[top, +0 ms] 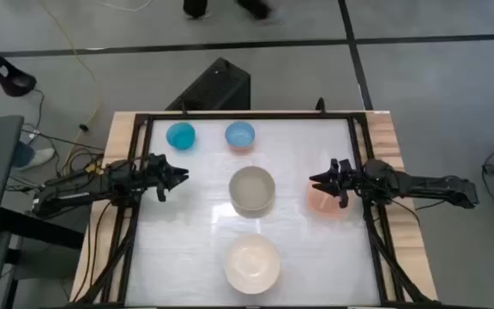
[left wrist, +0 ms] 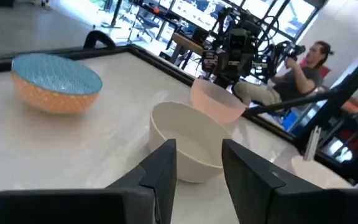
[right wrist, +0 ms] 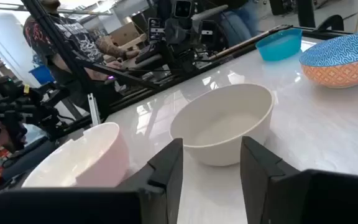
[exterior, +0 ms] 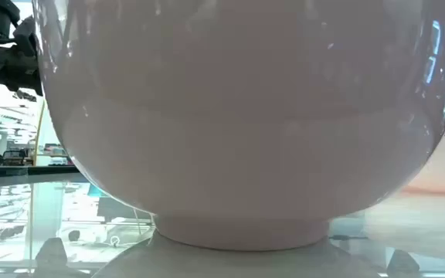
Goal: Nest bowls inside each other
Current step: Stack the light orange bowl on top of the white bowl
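Observation:
Five bowls stand on their bases on the white table. The cyan bowl (top: 181, 136) and the lighter blue bowl (top: 240, 135) are at the far side. The beige-grey bowl (top: 252, 190) is in the middle, and the cream-white bowl (top: 252, 263) is near the front edge. The salmon-pink bowl (top: 326, 201) is at the right. My left gripper (top: 183, 176) hovers open, left of the beige-grey bowl (left wrist: 185, 140), and points at it. My right gripper (top: 314, 182) hovers open over the pink bowl's far-left rim (right wrist: 79, 158), also pointing at the beige-grey bowl (right wrist: 225, 130).
Black frame rails (top: 230, 117) run along the table's far, left and right sides. A dark box (top: 217, 86) stands beyond the far edge. The cream-white bowl (exterior: 238, 116) fills the low view. A person (left wrist: 303, 68) sits beyond the table's right side.

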You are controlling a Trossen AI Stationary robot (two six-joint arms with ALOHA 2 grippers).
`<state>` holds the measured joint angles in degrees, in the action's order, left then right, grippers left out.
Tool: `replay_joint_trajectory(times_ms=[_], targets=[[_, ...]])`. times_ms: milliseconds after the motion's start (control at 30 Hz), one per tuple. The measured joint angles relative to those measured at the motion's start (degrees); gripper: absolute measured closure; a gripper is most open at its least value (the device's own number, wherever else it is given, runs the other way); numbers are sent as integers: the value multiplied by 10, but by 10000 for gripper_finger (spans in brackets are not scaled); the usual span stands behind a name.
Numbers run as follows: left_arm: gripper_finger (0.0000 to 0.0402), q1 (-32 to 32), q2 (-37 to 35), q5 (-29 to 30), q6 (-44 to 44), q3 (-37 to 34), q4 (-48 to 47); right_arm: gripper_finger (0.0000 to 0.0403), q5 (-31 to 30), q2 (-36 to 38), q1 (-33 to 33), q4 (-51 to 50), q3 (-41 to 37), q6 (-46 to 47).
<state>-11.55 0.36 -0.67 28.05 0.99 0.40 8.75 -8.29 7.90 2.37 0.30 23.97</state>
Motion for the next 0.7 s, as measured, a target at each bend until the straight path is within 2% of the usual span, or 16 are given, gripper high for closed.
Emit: replay_joint_trajectory(times_ms=[167,433,600,700], targets=[[285,0,0,0,110,0,0,275,0,0,0,4,0,28],[285,0,0,32,314,0,2,275,-13,0,0,8,0,269],[285,0,0,74,341,0,9,275,-30,0,0,8,0,353],[285,0,0,115,341,0,15,275,-35,0,1,9,0,355]])
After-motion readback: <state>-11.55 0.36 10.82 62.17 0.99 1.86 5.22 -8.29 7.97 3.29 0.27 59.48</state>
